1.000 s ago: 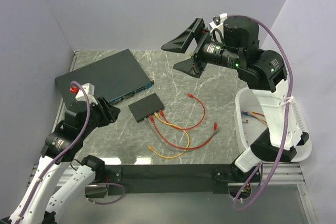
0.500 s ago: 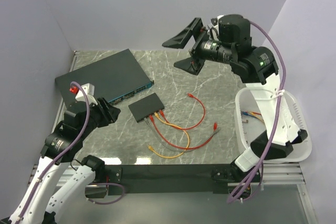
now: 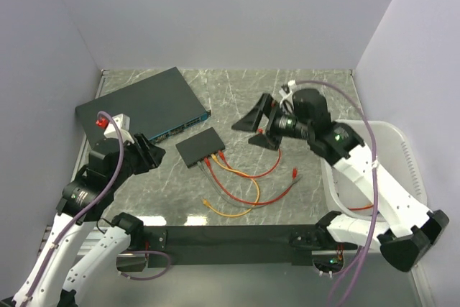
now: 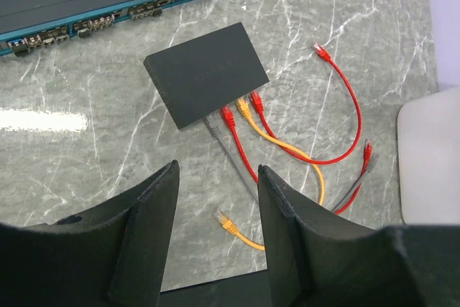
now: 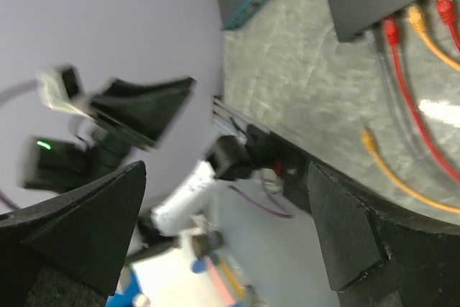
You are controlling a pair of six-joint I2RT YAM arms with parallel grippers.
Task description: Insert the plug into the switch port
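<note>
The switch [image 3: 200,147] lies near the middle of the worktop [image 3: 237,91]. Its port edge [image 4: 194,116] faces about 4 o'clock, and four leads [image 4: 287,150] already sit in it. A loose red plug [image 4: 318,49] rests at the switch's 3 o'clock, apart from the box. Since a second ago the right pincer [image 3: 253,129] has dropped from high over the far edge but is still well above this plug. Its jaws are spread wide and hold nothing, so we judge a pick-up of that plug is at hand and the insertion is not begun. The left pincer [image 4: 215,235] hangs at 8 o'clock, parted and empty. The large slab [image 3: 140,102] crowds the switch at 10 o'clock and the white bin [image 3: 413,170] closes 3 o'clock. Open room for moving remains toward 12 and 1 o'clock.
</note>
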